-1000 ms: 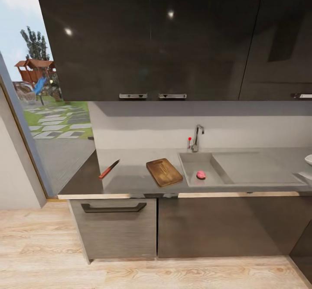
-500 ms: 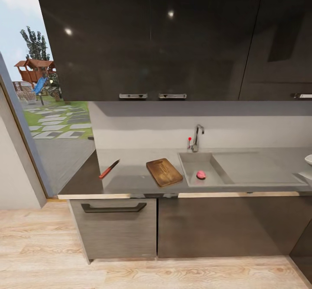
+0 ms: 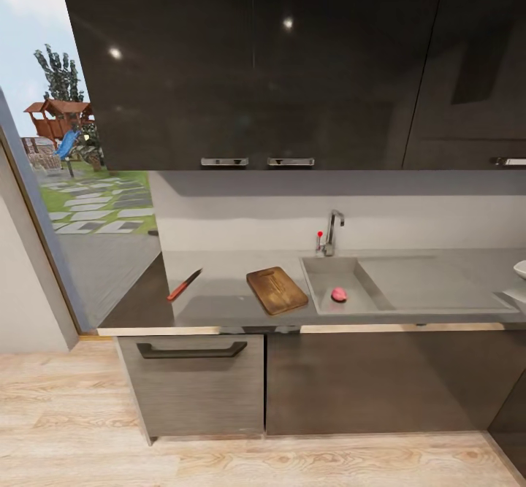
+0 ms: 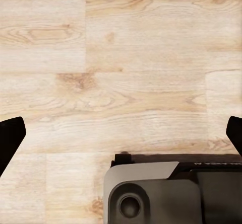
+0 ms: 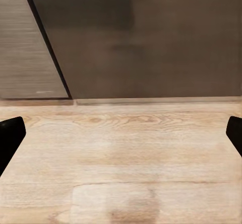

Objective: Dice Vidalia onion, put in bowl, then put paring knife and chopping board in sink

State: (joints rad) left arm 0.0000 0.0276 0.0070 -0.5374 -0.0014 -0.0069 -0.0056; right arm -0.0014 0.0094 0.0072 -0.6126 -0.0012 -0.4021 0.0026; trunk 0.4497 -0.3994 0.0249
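Observation:
In the head view, the Vidalia onion [image 3: 339, 295], a small pinkish lump, lies in the grey sink [image 3: 321, 271] near the basin's front. Just left of the basin, the brown chopping board [image 3: 276, 290] rests on the countertop [image 3: 226, 301]. Farther left lies the paring knife [image 3: 184, 285] with its red-orange handle. The white bowl [image 3: 520, 269] is cut off at the right edge. My left gripper [image 4: 121, 138] hangs open over the wood floor. My right gripper [image 5: 121, 136] is open too, facing the lower cabinets, far from the counter.
Glossy dark upper cabinets [image 3: 292, 63] hang over the counter, with a chrome faucet [image 3: 332, 231] behind the basin and a drainboard [image 3: 431, 282] to its right. A drawer front [image 3: 191, 385] sits below the knife. A glass door [image 3: 80, 202] stands at left. My base [image 4: 166, 194] shows under the left gripper.

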